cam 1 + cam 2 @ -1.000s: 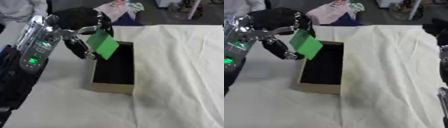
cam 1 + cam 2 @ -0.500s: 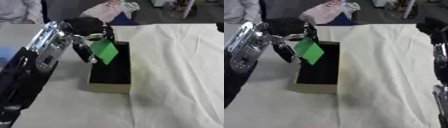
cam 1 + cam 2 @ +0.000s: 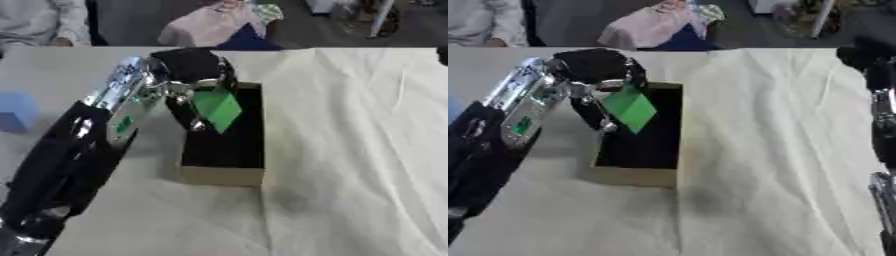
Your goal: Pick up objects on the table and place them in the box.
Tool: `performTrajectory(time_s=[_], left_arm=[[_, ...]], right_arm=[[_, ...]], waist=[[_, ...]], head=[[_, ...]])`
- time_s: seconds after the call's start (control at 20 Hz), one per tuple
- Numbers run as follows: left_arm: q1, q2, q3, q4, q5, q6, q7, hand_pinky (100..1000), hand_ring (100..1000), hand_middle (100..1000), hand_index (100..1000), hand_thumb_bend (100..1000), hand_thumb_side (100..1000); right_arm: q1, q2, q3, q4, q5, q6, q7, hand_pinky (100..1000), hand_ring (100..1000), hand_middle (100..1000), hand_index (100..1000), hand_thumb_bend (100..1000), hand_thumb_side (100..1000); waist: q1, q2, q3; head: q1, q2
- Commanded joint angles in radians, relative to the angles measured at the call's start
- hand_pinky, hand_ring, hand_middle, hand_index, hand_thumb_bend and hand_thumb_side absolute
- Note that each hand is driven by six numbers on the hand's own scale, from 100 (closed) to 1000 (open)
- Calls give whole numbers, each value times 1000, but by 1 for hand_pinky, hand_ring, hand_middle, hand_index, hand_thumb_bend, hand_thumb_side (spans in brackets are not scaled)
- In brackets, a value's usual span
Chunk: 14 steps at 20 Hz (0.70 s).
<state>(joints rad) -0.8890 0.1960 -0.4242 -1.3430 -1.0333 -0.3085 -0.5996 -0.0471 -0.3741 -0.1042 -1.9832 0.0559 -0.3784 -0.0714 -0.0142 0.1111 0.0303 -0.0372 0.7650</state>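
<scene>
The left hand (image 3: 188, 70) has its fingers curled round a green cube (image 3: 216, 108), holding it tilted over the far left part of the box (image 3: 223, 175), which sits on the cloth-covered desk (image 3: 350, 150) nearer its left edge. The piece should probably be lowered inside the walls before the fingers let go, so it drops flat and clears the rim. The box's dark inside looks bare. The right hand can be made out at the right edge of the view. A blue block (image 3: 16, 111) waits by the desk's left edge.
</scene>
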Motion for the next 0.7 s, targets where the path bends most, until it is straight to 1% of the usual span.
performTrajectory(time_s=[0.05, 0.3, 0.5, 0.55, 0.7], left_arm=[[-16, -12, 4, 12, -13, 8, 21, 517, 587, 561, 682, 154, 125], [-13, -34, -2, 34, -28, 14, 41, 520, 589, 564, 688, 169, 153], [-7, -44, -14, 51, -39, 2, 33, 536, 600, 577, 699, 214, 174], [-6, -46, -17, 55, -42, -3, 27, 554, 613, 591, 711, 244, 196], [-1, -49, -23, 68, -52, -21, -3, 602, 654, 632, 749, 289, 221]], right_arm=[[-8, -10, -1, -17, -6, 0, 5, 832, 795, 663, 837, 100, 880], [-10, -6, 0, -17, -6, 4, 9, 832, 796, 662, 837, 100, 882], [-11, -3, -1, -17, -7, 6, 10, 832, 796, 662, 837, 100, 882], [-11, -3, -1, -17, -7, 6, 10, 832, 796, 662, 837, 100, 882], [-12, -2, -2, -17, -7, 7, 11, 832, 796, 662, 837, 100, 882]], waist=[[-1, -9, -1], [-1, -5, -3], [1, -3, -5], [2, -3, -5], [3, -1, -5]], head=[[4, 5], [7, 5], [4, 5], [1, 5], [-14, 5]])
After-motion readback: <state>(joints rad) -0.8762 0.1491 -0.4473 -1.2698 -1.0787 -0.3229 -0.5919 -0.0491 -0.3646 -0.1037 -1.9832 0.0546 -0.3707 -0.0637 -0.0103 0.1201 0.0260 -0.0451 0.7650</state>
